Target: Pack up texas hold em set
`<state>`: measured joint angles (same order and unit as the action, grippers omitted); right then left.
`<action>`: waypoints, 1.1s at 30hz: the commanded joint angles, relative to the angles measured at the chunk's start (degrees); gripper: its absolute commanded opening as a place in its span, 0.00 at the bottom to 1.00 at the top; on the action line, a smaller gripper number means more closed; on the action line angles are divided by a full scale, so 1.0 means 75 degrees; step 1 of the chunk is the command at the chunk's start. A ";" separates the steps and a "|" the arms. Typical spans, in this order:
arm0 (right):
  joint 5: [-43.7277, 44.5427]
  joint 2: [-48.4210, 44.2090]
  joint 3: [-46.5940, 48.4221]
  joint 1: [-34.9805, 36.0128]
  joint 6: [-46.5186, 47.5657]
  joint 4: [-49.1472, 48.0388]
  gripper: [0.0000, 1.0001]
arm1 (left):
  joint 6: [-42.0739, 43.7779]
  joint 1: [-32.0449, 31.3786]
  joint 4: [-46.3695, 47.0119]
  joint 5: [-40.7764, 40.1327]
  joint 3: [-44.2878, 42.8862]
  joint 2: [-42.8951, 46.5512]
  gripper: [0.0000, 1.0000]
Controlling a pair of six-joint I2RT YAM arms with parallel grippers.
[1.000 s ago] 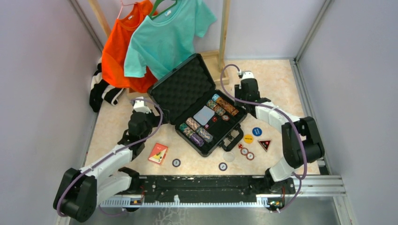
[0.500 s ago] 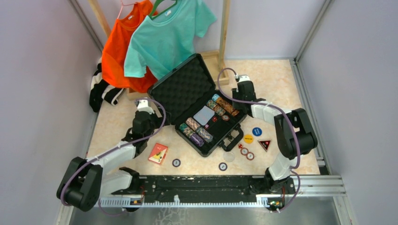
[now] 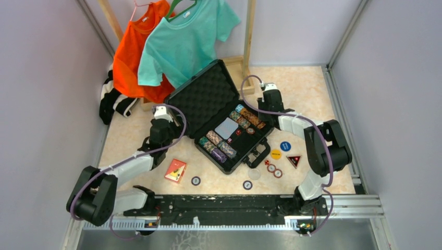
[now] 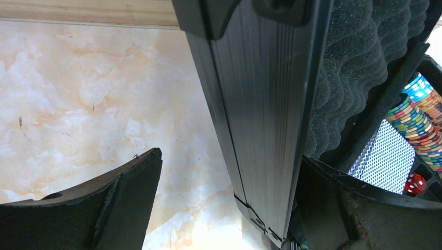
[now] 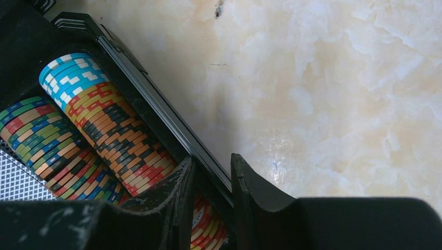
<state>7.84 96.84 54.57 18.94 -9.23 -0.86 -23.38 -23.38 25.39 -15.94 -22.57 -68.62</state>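
The black case (image 3: 241, 161) lies open in the middle of the table (image 3: 307, 88). Its lid (image 3: 206, 99) stands up at the back of the case, with bumpy grey foam on the inside. Inside the case are rows of colored chips (image 5: 78, 120), a flat pack with a dotted top (image 4: 388, 156) and a little red die (image 4: 415, 183). The left gripper (image 4: 229, 161) is at the left side of the case. Its jaws are wide open, and the edge of the lid is between them: one finger is on the outside of the lid and one is on the foam side. The right gripper (image 5: 212, 166) is at the right side of the case. Its jaws are pinched onto the case's side wall, with one finger inside over the chips and one finger outside. Some of the set is outside the case. A red-orange card box (image 3: 175, 170) lies in front of the case, to the left. Two single chips (image 3: 195, 180) lie in front of the case too. A blue button (image 3: 285, 146) and a yellow button (image 3: 275, 154) lie just to the right of the case's handle (image 3: 259, 152), with a black and red triangle (image 3: 294, 160) near them. Behind the case hang an orange shirt (image 3: 130, 57) and a teal shirt (image 3: 182, 44).
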 commanded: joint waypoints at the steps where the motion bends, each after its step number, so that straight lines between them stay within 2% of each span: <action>1: 0.0437 0.0055 0.0210 -0.0157 -0.0027 -0.0112 0.27 | 0.0107 0.0013 -0.0019 -0.0373 -0.0532 -0.0328 0.97; 5: 0.0627 0.0028 0.0195 -0.0224 -0.0092 -0.0036 0.27 | 0.0101 0.0140 -0.0023 -0.0337 -0.0615 -0.0532 0.98; 11: 0.0147 -0.0475 0.0138 -0.0268 0.0099 -0.0272 0.36 | 0.0000 0.0142 0.0208 -0.0253 -0.0345 -0.0353 0.98; 15: 0.0165 -0.0377 0.0451 -0.0344 0.0455 -0.0024 0.39 | 0.0000 0.0143 0.0154 -0.0221 -0.0286 -0.0231 0.98; 17: -0.0046 -0.0344 0.0634 -0.0467 0.0603 0.0181 0.36 | 0.0000 0.0142 0.0131 -0.0184 -0.0236 -0.0116 0.98; 19: -0.0312 -0.0054 0.0818 -0.0578 0.0714 0.0399 0.23 | 0.0017 0.0145 0.0141 -0.0182 -0.0158 -0.0005 0.98; 24: -0.0754 0.0060 0.0845 -0.0592 0.0753 0.0502 0.10 | 0.0086 0.0162 0.0083 -0.0240 -0.0204 -0.0015 0.99; 30: -0.0969 0.0008 0.0671 -0.0592 0.0671 0.0564 0.00 | 0.0047 0.0363 -0.0179 -0.0230 -0.0542 -0.0453 0.99; 33: -0.1060 -0.0112 0.0575 -0.0593 0.0581 0.0585 0.00 | 0.0079 0.0468 -0.0413 -0.0381 -0.0842 -0.0791 0.99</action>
<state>-1.63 97.06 57.87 15.70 -3.51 4.75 -22.96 -21.54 23.40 -15.99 -25.15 -71.70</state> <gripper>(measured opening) 0.185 0.990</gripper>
